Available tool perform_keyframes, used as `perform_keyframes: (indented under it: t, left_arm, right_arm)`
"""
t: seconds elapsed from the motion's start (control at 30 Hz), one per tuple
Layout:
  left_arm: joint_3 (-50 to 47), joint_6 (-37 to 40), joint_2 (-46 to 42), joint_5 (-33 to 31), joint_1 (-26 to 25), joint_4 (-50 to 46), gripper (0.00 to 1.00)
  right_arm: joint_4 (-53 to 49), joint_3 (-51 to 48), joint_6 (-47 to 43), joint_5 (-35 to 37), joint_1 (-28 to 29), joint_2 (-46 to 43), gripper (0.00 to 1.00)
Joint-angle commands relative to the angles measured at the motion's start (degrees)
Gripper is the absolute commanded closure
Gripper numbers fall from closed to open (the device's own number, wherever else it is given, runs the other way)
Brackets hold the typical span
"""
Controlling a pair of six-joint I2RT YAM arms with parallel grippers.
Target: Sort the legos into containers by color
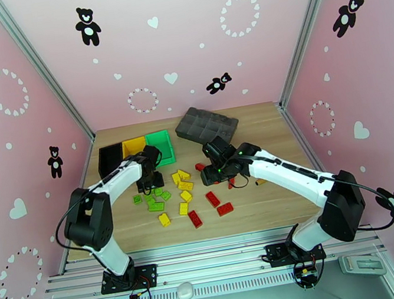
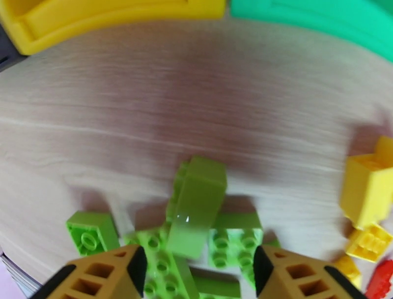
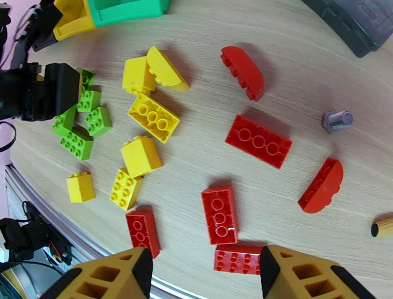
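Top external: light wood-grain table (image 1: 255, 212), pink walls (image 1: 180, 42) with bears, hearts. Legos (image 1: 183, 197) scattered mid-table. Black bin (image 1: 110, 156), yellow bin (image 1: 133, 146), green bin (image 1: 160, 144) in row, far left. Left pincer (image 1: 150, 184) agape over lime bricks (image 1: 155, 204). Right pincer (image 3: 206, 268) agape above red bricks (image 3: 219, 215).

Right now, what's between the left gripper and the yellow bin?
In the left wrist view, green legos sit just past the left gripper, then bare table runs up to the yellow bin.

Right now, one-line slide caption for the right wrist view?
Open right gripper hovers over studded plastic red bricks, yellow bricks and lime green bricks scattered on a wooden table.
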Motion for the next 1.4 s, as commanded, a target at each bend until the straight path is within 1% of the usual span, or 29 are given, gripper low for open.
perform_keyframes:
  t: [0.0, 0.2, 0.3, 0.4, 0.47, 0.57, 0.63, 0.77, 0.9, 0.97, 1.1, 1.23, 1.3, 1.37]
  left_arm:
    - [2.7, 2.3, 1.9, 0.6, 1.6, 1.1, 0.39]
    - [4.4, 3.5, 4.2, 2.4, 3.1, 2.1, 0.43]
    - [4.5, 3.9, 5.2, 3.5, 3.1, 2.5, 0.46]
    - [3.7, 4.0, 5.4, 4.2, 3.1, 3.3, 0.50]
    - [3.2, 4.0, 5.5, 4.5, 3.0, 3.5, 0.54]
    - [3.1, 3.9, 4.8, 4.4, 3.0, 3.2, 0.66]
    - [3.2, 3.6, 3.3, 3.8, 3.0, 2.7, 0.72]
    - [4.1, 3.1, -0.8, 3.9, 3.0, 1.1, 0.80]
    - [5.1, 1.8, -5.3, 4.2, 3.1, -0.7, 0.81]
    - [5.6, 1.3, -7.7, 4.1, 3.1, -1.4, 0.82]
    - [7.9, 0.8, -10.1, 4.0, 5.0, -2.8, 0.83]
    - [12.7, 1.6, -8.9, 4.4, 9.3, -3.6, 0.83]
    - [15.9, 2.2, -6.8, 4.3, 11.2, -4.1, 0.83]
    - [20.1, 2.8, -3.6, 4.2, 12.9, -4.6, 0.83]
  right_arm:
    - [-1.2, 1.5, -1.3, -0.8, 0.1, 1.4, 0.40]
    - [0.0, 2.9, -0.9, -2.6, 0.1, 4.5, 0.44]
    - [-0.2, 4.2, -1.0, -2.6, 0.1, 5.7, 0.47]
    - [-0.4, 5.3, -1.1, -2.0, 0.1, 6.5, 0.47]
    - [-0.4, 6.1, -1.1, -1.5, 0.1, 6.8, 0.47]
    - [-0.6, 6.9, -1.0, -0.6, 0.1, 7.2, 0.47]
    - [-0.7, 7.5, -0.8, -0.2, 0.1, 7.4, 0.47]
    - [0.2, 8.6, -0.7, -0.8, 0.1, 8.0, 0.47]
    - [-1.0, 12.3, -0.8, -1.5, 0.1, 10.3, 0.47]
    - [-3.0, 15.7, 0.1, -1.1, 0.1, 12.4, 0.47]
    - [-8.1, 23.1, 2.4, 0.9, 0.2, 17.7, 0.46]
    - [-8.0, 27.9, 2.4, -0.2, 0.2, 21.5, 0.45]
    - [-6.6, 28.9, 3.0, -0.7, 0.2, 22.4, 0.45]
    - [-5.7, 30.1, 3.2, -3.3, 0.1, 23.7, 0.43]
